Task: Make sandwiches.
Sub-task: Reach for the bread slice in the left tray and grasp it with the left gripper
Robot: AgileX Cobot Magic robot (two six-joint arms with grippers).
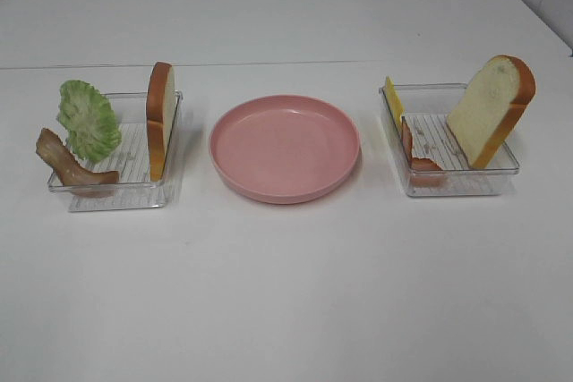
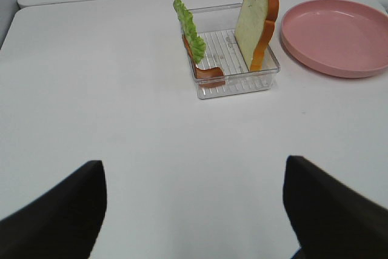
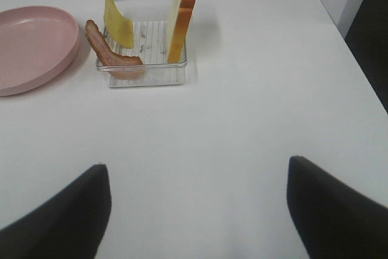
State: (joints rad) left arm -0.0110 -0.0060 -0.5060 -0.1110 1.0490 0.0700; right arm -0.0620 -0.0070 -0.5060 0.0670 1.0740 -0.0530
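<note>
Nothing is stacked yet, all the sandwich parts sit in two trays either side of the plate [image 1: 285, 148]. Seen from up high, the left tray [image 1: 116, 189] is at the plate's 9 o'clock and the right tray [image 1: 458, 189] at its 3 o'clock. The left bread [image 1: 159, 118] stands on edge against the wall closest to the plate, flat faces toward 3 and 9, so its long axis runs 12 to 6. I'd guess that's the slice to go for first, and the left tool [image 2: 193, 162] is the nearer one, with the tray straight out ahead of it and well apart. It's spread wide with nothing in it. Same for the right tool [image 3: 197, 163]. The right bread [image 1: 491, 109] leans at the far 3 o'clock end of its tray. Lettuce [image 1: 88, 120] and the left bacon [image 1: 67, 163] are at the left tray's 9 o'clock end, cheese [image 1: 393, 100] and the right bacon [image 1: 416, 154] at the right tray's. Neither arm shows from up high, the wrist views cut off all but the dark fingertips, and I can't tell if the slices are slotted in or just propped.
</note>
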